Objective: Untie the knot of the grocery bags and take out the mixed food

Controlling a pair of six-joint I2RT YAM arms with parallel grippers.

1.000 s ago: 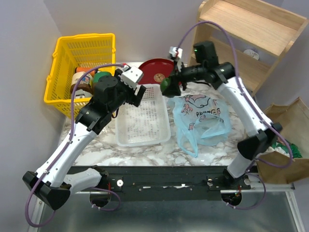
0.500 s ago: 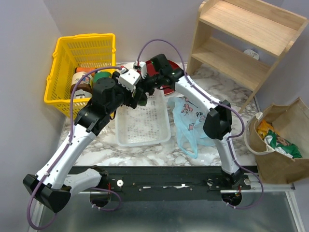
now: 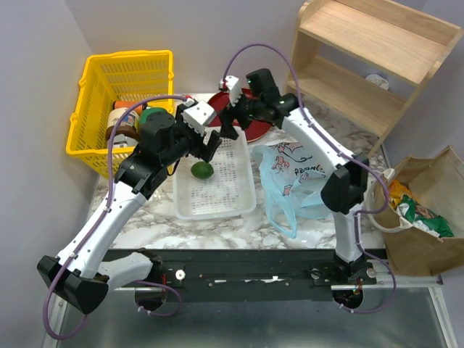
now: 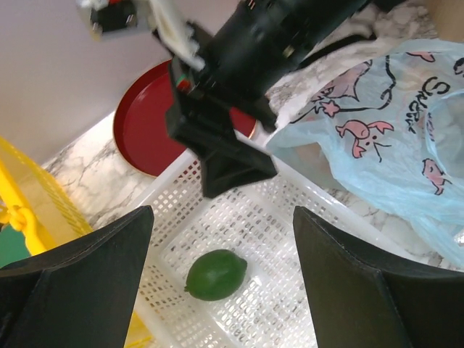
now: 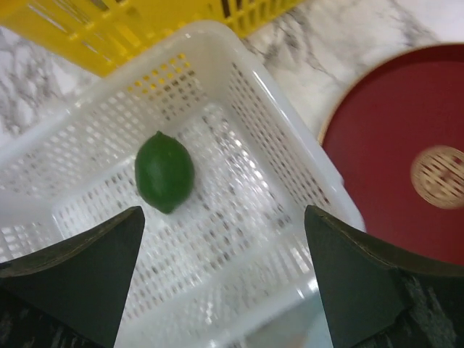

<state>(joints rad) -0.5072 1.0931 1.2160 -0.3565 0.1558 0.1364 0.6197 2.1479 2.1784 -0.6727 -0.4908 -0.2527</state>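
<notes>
The right claw (image 5: 223, 239) is hanging apart and empty, the lime (image 5: 164, 171) lying below it in the white basket (image 5: 290, 127); pulling back carelessly is risking clipping the spread left claw (image 4: 222, 217) alongside

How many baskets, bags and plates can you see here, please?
Baskets: 2, yellow basket and white basket.
Bags: 2, blue plastic bag and brown paper bag.
Plates: 1, red plate.
Total: 5.
</notes>
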